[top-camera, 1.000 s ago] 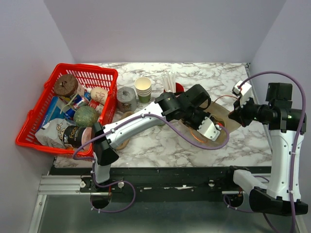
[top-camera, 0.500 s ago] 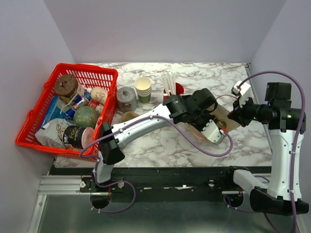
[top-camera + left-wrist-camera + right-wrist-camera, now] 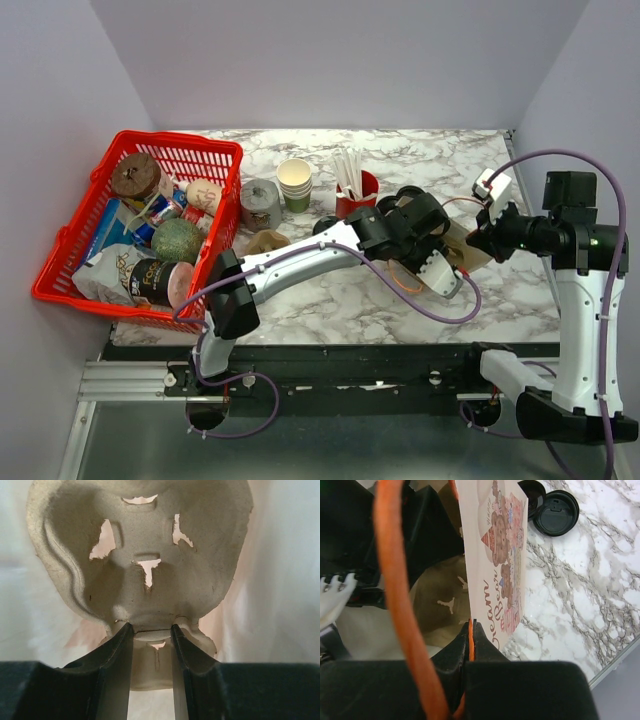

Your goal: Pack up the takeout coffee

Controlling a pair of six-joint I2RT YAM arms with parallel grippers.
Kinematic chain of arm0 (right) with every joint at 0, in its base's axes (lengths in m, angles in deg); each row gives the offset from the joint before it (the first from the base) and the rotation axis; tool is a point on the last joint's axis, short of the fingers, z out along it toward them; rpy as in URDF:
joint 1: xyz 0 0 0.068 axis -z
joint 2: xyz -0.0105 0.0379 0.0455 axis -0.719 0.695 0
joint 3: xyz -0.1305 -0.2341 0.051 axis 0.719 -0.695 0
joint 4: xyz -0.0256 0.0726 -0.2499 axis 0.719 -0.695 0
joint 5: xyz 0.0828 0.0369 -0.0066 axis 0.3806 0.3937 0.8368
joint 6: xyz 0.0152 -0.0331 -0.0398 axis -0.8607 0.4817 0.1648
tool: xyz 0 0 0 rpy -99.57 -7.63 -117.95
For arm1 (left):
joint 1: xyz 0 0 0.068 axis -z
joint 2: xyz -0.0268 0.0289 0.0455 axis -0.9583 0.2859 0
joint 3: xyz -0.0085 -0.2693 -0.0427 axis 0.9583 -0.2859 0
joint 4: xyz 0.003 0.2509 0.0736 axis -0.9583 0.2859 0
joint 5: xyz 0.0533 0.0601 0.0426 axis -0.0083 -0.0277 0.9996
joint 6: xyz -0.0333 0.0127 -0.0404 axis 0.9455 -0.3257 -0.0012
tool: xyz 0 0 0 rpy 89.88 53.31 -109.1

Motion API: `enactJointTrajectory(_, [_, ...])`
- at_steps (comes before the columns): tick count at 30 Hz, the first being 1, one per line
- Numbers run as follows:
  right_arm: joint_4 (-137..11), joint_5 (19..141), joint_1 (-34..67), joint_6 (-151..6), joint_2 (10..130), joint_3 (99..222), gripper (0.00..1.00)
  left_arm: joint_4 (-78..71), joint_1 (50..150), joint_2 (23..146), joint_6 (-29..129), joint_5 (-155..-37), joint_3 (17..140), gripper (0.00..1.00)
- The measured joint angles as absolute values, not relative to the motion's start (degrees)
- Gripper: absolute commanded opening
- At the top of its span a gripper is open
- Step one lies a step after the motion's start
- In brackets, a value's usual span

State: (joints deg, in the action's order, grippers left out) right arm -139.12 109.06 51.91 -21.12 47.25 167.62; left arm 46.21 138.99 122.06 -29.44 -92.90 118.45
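On the marble worktop (image 3: 330, 300) the left fingers (image 3: 117, 660), narrow on a pulp carrier (image 3: 200, 570), have pushed it into the bag (image 3: 495, 555) hanging from the shut right fingers (image 3: 482, 652); coffee unseen, packing likely unfinished.

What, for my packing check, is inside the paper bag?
A moulded pulp cup carrier, gripped at its narrow middle by the left gripper. No cup shows in it. The paper bag's floor beneath the carrier is covered.

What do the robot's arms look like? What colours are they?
The left arm and right arm are white tubes with chunky black joints. A purple cable loops along each. The left gripper and right gripper have flat black fingers.
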Motion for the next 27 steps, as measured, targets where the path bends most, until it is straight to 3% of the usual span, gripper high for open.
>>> enactJointTrajectory(27, [-139.16,112.69,50.90,-24.18,48.62,165.41,0.01,49.71,140.85,126.54,-36.39,-83.07,119.02,0.00])
